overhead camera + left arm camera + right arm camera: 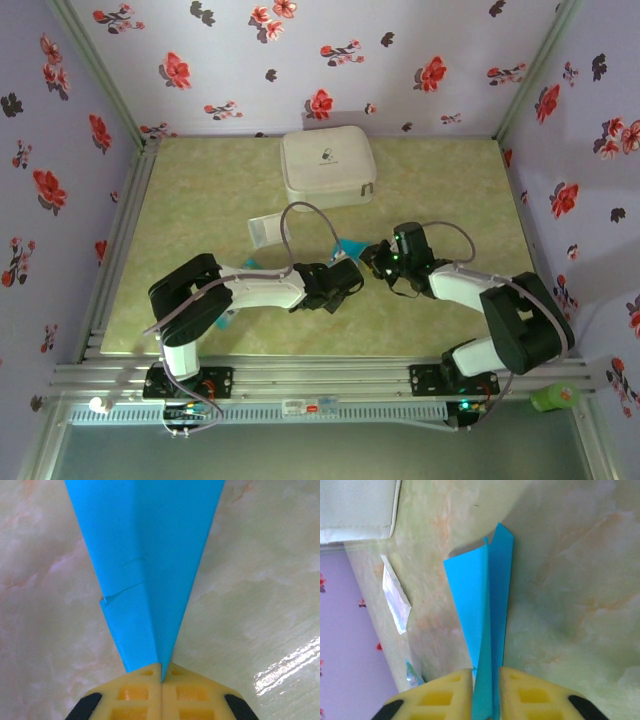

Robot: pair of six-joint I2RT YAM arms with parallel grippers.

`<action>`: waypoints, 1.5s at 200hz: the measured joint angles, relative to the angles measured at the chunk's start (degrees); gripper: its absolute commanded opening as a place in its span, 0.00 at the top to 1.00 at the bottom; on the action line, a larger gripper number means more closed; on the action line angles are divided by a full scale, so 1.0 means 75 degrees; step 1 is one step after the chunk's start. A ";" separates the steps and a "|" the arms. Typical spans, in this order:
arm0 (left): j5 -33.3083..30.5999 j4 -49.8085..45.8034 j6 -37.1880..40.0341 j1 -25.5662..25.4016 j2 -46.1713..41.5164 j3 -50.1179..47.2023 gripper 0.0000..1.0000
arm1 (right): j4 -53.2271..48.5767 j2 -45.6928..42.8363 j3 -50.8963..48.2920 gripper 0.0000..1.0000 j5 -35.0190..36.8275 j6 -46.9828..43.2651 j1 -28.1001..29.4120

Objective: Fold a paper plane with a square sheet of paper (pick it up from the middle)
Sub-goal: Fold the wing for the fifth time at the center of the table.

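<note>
one bright blue folded paper plane [150, 555]; two white and black robot arms, one left arm [258, 288] and one right arm [462, 284], each with one pair of yellow gridded jaws, two pairs in all; one whitish zipped fabric case [327, 168]; one clear flat plastic packet [265, 228]; one small pale blue-and-white packet [248, 262]; one green round object [555, 397]; one marbled pale green table [200, 180]; three lilac walls [300, 60] printed with red and black flowers

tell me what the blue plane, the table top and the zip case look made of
Paper plane: thin matte paper, sharp creases, a nicked edge. Table top: glossy marble-look surface, probably laminate, glare streaks. Zip case: whitish fabric, apparently, stitched edge.
</note>
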 measured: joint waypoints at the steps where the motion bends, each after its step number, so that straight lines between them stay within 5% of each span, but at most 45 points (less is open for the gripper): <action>1: 0.0000 0.0003 -0.0003 0.0000 0.0000 0.0000 1.00 | -0.0035 -0.0023 0.0009 0.73 0.0015 -0.0032 0.0000; 98: 0.1419 0.1215 -0.0845 0.0699 -0.0592 -0.0883 1.00 | -0.1906 -0.2264 0.0140 0.63 0.1434 -0.0799 -0.0076; 211: 0.3360 0.3031 -0.1766 0.1463 -0.0746 -0.1918 1.00 | -0.1687 -0.2005 -0.0006 0.63 0.1279 -0.0819 -0.0076; 254: 0.4255 0.3587 -0.2107 0.1781 -0.0746 -0.2145 1.00 | -0.1148 -0.1285 -0.0012 0.69 0.0729 -0.0851 -0.0012; 300: 0.4992 0.4272 -0.2576 0.2069 -0.0746 -0.2559 1.00 | -0.0804 -0.0527 0.0015 0.89 0.0297 -0.1102 0.0353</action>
